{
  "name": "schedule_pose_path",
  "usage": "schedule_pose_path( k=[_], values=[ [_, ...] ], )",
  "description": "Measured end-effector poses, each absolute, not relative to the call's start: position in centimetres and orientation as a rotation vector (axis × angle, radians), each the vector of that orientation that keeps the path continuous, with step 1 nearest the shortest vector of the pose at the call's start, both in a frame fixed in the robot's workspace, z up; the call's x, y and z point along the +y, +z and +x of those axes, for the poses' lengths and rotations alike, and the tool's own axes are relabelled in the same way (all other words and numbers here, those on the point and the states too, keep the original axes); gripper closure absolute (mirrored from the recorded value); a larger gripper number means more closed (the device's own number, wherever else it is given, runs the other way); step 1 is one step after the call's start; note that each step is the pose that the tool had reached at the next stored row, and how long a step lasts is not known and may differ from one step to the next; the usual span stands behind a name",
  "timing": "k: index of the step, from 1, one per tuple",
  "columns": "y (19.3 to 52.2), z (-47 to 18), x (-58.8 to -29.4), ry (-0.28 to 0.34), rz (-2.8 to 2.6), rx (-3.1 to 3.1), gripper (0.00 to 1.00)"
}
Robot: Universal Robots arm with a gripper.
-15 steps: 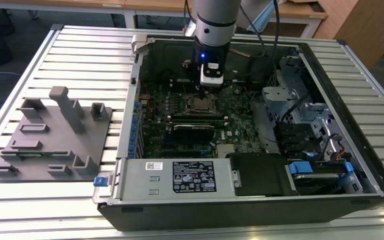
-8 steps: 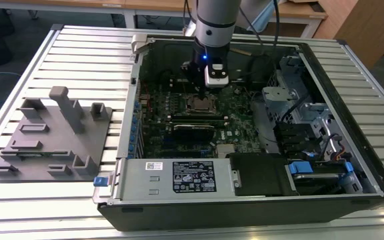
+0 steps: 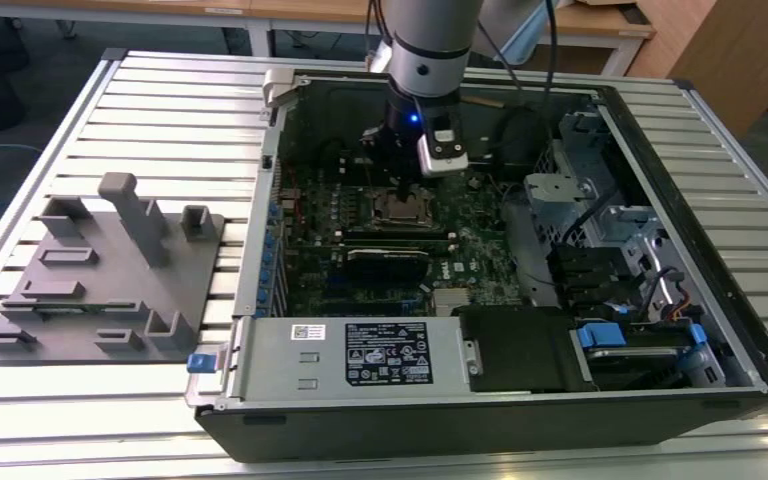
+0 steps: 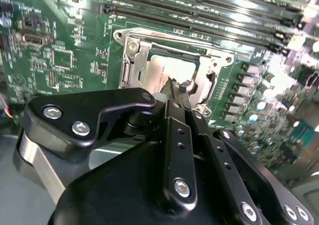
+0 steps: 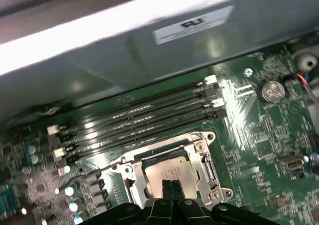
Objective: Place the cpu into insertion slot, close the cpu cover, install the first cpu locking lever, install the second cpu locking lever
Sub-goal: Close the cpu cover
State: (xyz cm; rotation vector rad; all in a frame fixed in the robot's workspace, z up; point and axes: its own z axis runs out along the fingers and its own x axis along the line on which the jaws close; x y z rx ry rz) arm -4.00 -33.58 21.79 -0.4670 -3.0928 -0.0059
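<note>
In the exterior view, just above frame centre, the insertion slot (image 3: 399, 207) is found; the cpu (image 5: 167, 172) is laid flat in it, metal top up, framed by the cpu cover (image 5: 202, 155). The hand (image 5: 172, 186) is clenched empty above it. Long memory slots (image 5: 139, 120) are ranged just beside, parallel to the cover's edge, the case wall (image 5: 149, 60) beyond.

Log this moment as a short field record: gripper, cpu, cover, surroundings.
gripper: black gripper, fingers shut, tips over the chip; contact unclear
cpu: flat square silver-topped cpu, lying inside the cover's cut-out
cover: silvery metal frame cpu cover, lying flat around the chip
nearby: long black memory slots in a row beside the cover
setting: open black computer case on a slatted metal table
</note>
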Motion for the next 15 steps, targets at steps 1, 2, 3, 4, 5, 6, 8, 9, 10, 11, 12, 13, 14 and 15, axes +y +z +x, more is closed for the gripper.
schedule_pose_path(
  k=[1,2,3,4,5,6,8,9,10,11,12,13,14,15],
  values=[
    [21.74,-4.0,-33.58,-0.006,-0.437,-3.097,0.9],
    [21.7,-4.0,-33.58,-0.005,-0.409,-3.101,0.9],
    [21.66,-4.0,-33.58,-0.005,-0.381,-3.104,0.9],
    [21.62,-4.0,-33.58,-0.005,-0.353,-3.108,0.9],
    [21.58,-4.0,-33.58,-0.005,-0.325,-3.111,0.9],
    [21.55,-4.0,-33.58,-0.005,-0.297,-3.114,0.9],
    [21.52,-4.0,-33.58,-0.004,-0.241,-3.118,0.9],
    [21.52,-4.0,-33.58,-0.004,-0.211,-3.12,0.9],
    [21.52,-4.0,-33.58,-0.004,-0.182,-3.122,0.9],
    [21.51,-4.0,-33.58,-0.004,-0.154,-3.124,0.9],
    [21.51,-4.0,-33.58,-0.003,-0.126,-3.125,0.9],
    [21.51,-4.0,-33.58,-0.003,-0.098,-3.126,0.9],
    [21.51,-4.0,-33.58,-0.003,-0.071,-3.127,0.9],
    [21.51,-4.0,-33.58,-0.003,-0.046,-3.127,0.9]
  ],
)
